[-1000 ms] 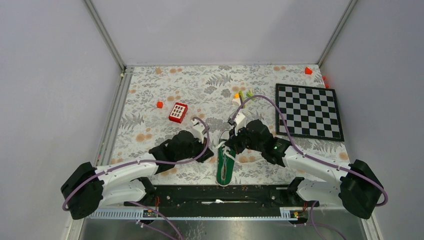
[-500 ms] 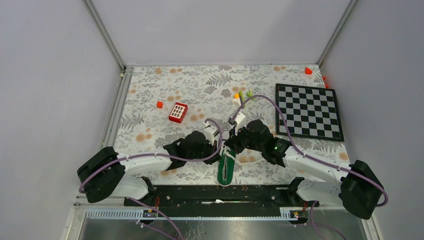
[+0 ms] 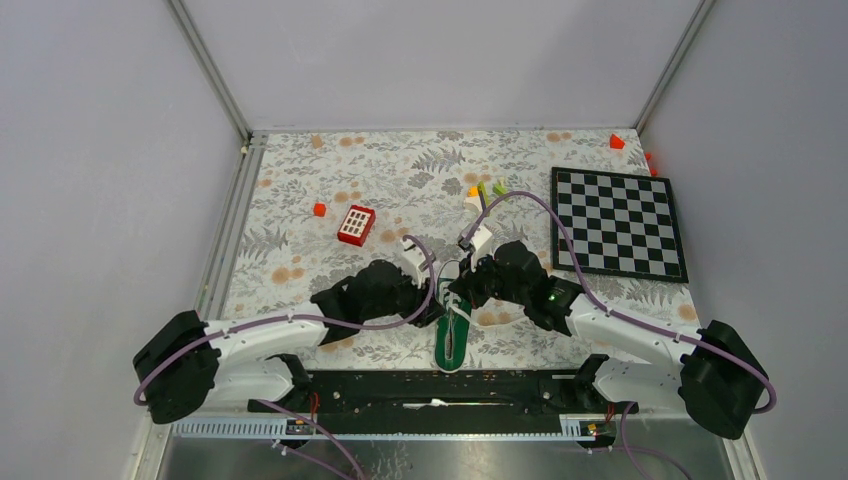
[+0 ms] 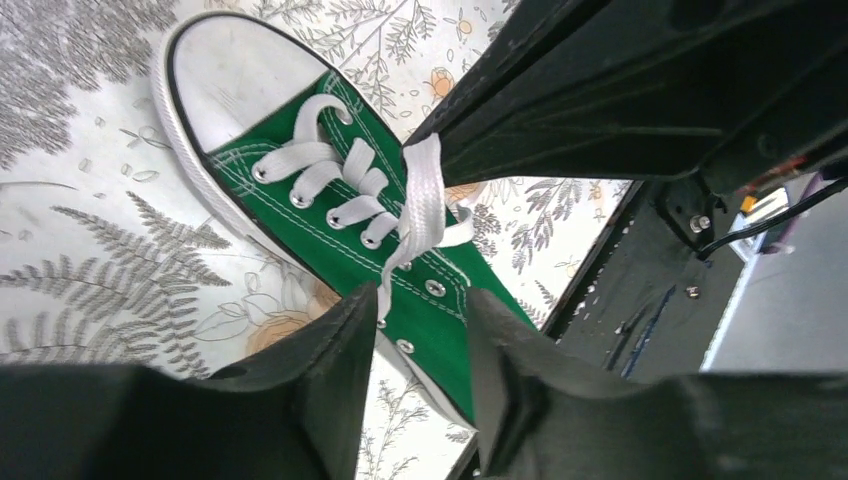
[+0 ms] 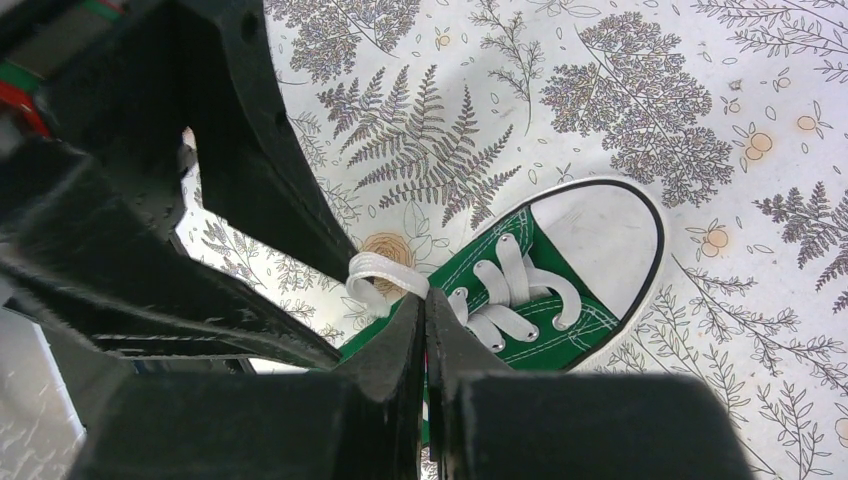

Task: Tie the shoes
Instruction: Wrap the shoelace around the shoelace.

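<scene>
Left gripper (image 4: 422, 308) jaws just parted from shut, with nothing clamped. The loose white lace (image 4: 424, 190) end hangs at one finger's inner edge. Reads as a release or re-grab; no bow yet. Right gripper (image 5: 425, 312) is closed, pinching the lace. Green sneaker (image 3: 451, 345) sits near-centre, toe far. Left arm reaches low from near-left, right arm from near-right.

Back wall (image 3: 440, 60), left wall (image 3: 90, 200), right wall (image 3: 780, 200): plain pale grey, matte, no markings. Two aluminium struts (image 3: 210, 70) run up rear corners, leaning outward. Table under cloth (image 3: 400, 170), white with grey fern and orange flower print. Aluminium rail (image 3: 225, 250) along cloth's left edge. Black bar (image 3: 440, 390) across near edge; bare metal sheet (image 3: 450, 460) below it. Light even, soft; shadows faint.
</scene>
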Motion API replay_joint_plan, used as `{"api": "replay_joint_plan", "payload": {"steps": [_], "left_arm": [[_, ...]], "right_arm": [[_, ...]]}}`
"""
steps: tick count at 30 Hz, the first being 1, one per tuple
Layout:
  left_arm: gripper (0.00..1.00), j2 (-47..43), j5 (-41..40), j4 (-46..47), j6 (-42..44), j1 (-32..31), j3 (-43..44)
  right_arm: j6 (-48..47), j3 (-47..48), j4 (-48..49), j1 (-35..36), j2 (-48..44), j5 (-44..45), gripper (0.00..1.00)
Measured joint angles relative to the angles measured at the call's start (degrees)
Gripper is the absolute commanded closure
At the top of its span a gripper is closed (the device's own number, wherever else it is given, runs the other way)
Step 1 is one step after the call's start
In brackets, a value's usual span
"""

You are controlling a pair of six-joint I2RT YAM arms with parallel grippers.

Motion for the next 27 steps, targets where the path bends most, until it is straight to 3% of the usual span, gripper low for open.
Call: {"api": "replay_joint_plan", "payload": {"steps": [3,5,7,10,11,17,27], "left_arm": [[0.25,-2.7,-0.5,-0.6,1.4,0.0,-0.4],[0.23,-5.4,-1.1,-1.2,2.1,-0.1,-1.1],[0.29,-7.8,-2.3,-2.0,2.6,-0.1,-1.6],[0.49,-11.4,-5.4,-1.7,2.8,-0.1,-2.6],[0.51,-12.8,-6.6,-1.0,2.9,-0.1,-3.3],[0.55,-17.2,-13.1,4.9,1.2,-0.1,-5.9],[0.68,-5.7,-13.2,9.4,-0.5,-0.1,-3.2]], "right_arm": [[0.1,0.0,0.1,0.0,0.0,0.0,1.00],[0.1,0.0,0.3,0.0,0.0,-0.1,1.00],[0.1,0.0,0.4,0.0,0.0,-0.3,1.00],[0.1,0.0,0.4,0.0,0.0,-0.4,1.00],[0.1,0.0,0.4,0.0,0.0,-0.4,1.00],[0.1,0.0,0.4,0.0,0.0,-0.4,1.00],[0.3,0.0,0.4,0.0,0.0,-1.0,1.00]]}}
